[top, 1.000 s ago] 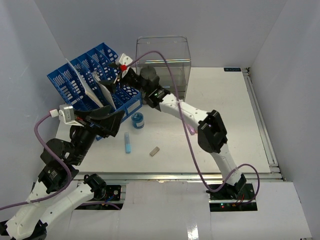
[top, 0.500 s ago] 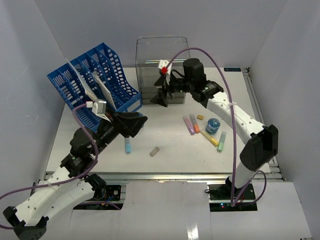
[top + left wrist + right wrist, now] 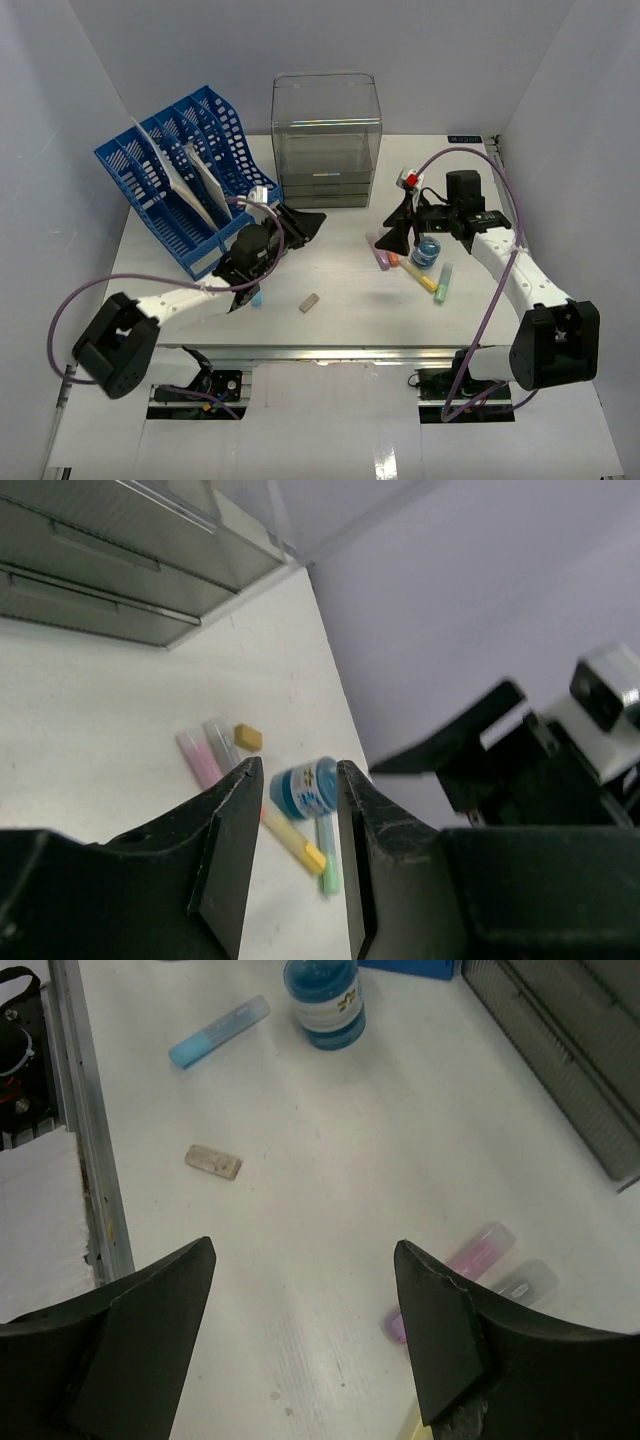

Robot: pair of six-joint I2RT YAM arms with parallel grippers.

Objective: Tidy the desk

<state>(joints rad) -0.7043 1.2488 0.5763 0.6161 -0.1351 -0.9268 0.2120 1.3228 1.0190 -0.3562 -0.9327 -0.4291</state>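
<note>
The desk (image 3: pixel 340 275) is a white tabletop. My left gripper (image 3: pixel 312 222) hovers between the blue file rack (image 3: pixel 180 170) and the clear drawer box (image 3: pixel 326 135). It is open with a narrow gap and holds nothing (image 3: pixel 297 770). My right gripper (image 3: pixel 390 232) is wide open over bare desk (image 3: pixel 302 1250), just left of a blue jar (image 3: pixel 427 250). Pink (image 3: pixel 379 250), orange (image 3: pixel 392 256), yellow (image 3: pixel 426 279) and green (image 3: pixel 443 283) highlighters lie around that jar. The right wrist view shows a blue jar (image 3: pixel 323 1000) beside a blue highlighter (image 3: pixel 218 1030).
A beige eraser (image 3: pixel 309 302) lies near the front middle, and a blue highlighter (image 3: pixel 256 297) lies partly under my left arm. The metal rail (image 3: pixel 330 352) runs along the front edge. Pale walls enclose the desk on three sides.
My right arm swung from the file rack to the right side and lowered. My left gripper reached toward the centre and its jaws narrowed. The jar now shows at the right, among highlighters.
</note>
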